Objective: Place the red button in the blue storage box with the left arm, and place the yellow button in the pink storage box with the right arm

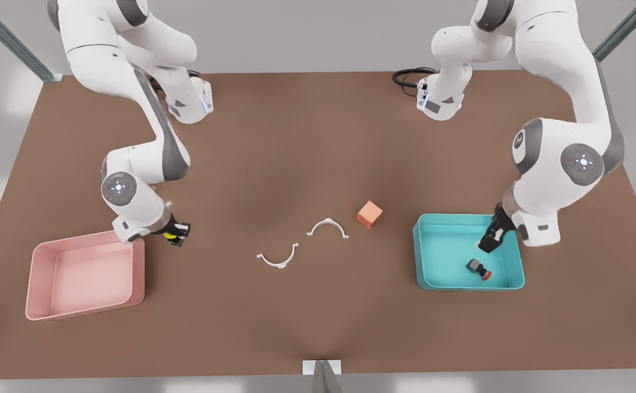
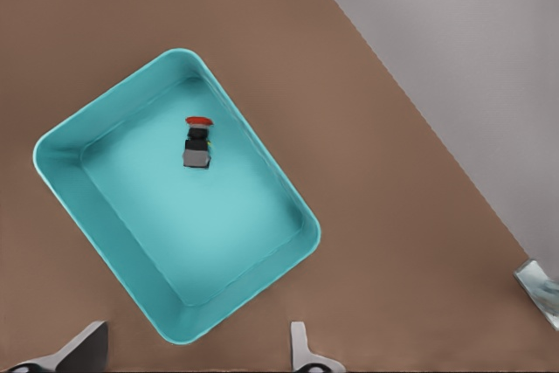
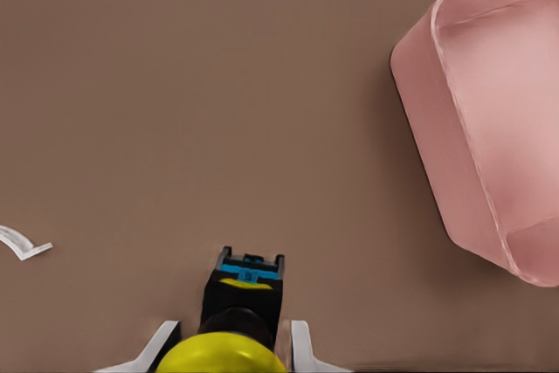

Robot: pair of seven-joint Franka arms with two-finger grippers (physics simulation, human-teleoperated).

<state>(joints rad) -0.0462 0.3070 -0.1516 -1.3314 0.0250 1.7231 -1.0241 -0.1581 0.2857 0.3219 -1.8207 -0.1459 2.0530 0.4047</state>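
A: What's on your tabletop, biggest things first?

B: You have the pink storage box at the front view's left, with nothing in it, and the blue storage box at the front view's right. Between them lie an orange cube and two thin white arcs, one nearer the cube and one nearer the pink box.

A: Where are my buttons?

B: Your red button lies on its side on the floor of the blue storage box, cap toward the box's lower right corner in the front view. Your yellow button is outside the pink storage box, just beside its right rim in the front view; I cannot tell whether it touches the tabletop.

A: And the grippers?

B: Your left gripper hangs over the blue storage box, above the red button and clear of it, its fingers spread apart and holding nothing. Your right gripper is clamped on the yellow button: in the right wrist view its fingers press the dark body from both sides.
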